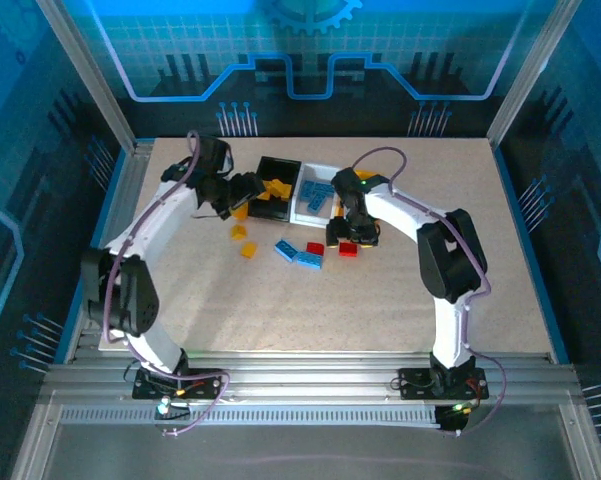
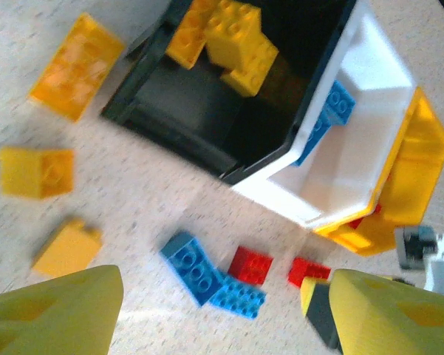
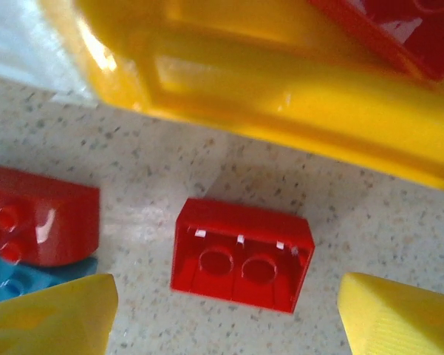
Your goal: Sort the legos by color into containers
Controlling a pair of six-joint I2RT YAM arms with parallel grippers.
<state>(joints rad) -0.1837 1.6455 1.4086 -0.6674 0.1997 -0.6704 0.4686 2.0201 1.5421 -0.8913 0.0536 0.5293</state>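
Brick (image 3: 240, 255) upturned, yellow bin (image 3: 281, 96) cropped

Upturned red brick (image 3: 241, 255) lies between the hand's (image 3: 227, 314) parted fingers (image 3: 52, 318), near yellow bin (image 3: 295, 96).

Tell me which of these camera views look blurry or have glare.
Left wrist: motion blur smears the yellow bricks at left. Right wrist: the red brick is sharp, while the yellow bin behind it is soft and carries glare. Top external: sharp and evenly lit, with a blue cast at the edges.
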